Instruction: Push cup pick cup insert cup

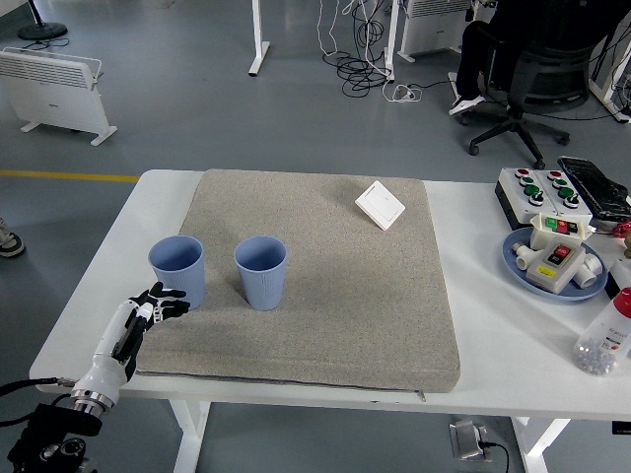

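Note:
Two light blue ribbed cups stand upright and empty on the grey mat. The left cup is near the mat's left edge, the right cup stands a short gap to its right. My left hand comes in from the lower left, fingers spread and holding nothing. Its fingertips are just below and left of the left cup's base, very close to it. The right arm is out of view.
A white switch plate lies at the mat's far right. At the table's right stand a button box, a blue plate with switch parts, and a clear bottle. A seated person's legs and an office chair are far behind.

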